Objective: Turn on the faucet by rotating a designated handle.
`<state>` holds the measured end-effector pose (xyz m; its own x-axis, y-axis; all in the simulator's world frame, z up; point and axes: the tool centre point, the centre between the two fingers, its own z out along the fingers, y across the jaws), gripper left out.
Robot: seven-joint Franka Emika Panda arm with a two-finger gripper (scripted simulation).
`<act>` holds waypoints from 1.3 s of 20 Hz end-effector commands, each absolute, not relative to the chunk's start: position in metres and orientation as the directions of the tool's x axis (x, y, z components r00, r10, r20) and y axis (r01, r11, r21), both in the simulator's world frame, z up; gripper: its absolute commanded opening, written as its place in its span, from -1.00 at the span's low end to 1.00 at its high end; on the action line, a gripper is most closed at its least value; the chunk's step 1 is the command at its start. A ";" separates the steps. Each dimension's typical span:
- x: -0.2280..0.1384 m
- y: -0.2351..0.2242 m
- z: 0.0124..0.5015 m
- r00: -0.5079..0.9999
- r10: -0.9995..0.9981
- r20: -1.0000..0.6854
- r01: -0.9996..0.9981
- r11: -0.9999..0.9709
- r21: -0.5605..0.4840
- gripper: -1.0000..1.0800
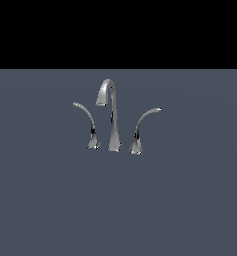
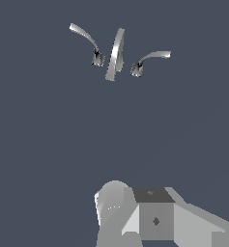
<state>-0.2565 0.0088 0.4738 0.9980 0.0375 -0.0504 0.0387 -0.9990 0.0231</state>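
Observation:
The chrome faucet stands on the grey floor in the middle of the exterior view. Its tall gooseneck spout (image 1: 112,117) is in the centre. The handle (image 1: 144,125) is the slender lever on the exterior view's right, its thin tip arcing rightward. The mirror-image lever (image 1: 88,120) arcs leftward. The wrist view shows the spout (image 2: 116,53), the handle (image 2: 152,57) and the other lever (image 2: 86,37) far off. Grey parts of my gripper (image 2: 150,217) show at that picture's edge, well apart from the faucet. Its jaws cannot be made out. The gripper is out of the exterior view.
A flat grey floor (image 1: 190,200) spreads all around the faucet. A black background lies beyond its far edge. No other objects show.

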 end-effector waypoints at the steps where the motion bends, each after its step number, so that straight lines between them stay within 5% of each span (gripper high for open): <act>1: -0.256 0.009 0.474 0.998 0.038 -0.050 0.039 -0.999 0.023 -1.00; 26: -0.188 0.033 0.407 0.939 -0.342 -0.039 -0.341 -0.940 0.024 -1.00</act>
<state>-0.1958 0.0318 0.4139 0.9519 -0.3037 -0.0405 -0.3029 -0.9527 0.0249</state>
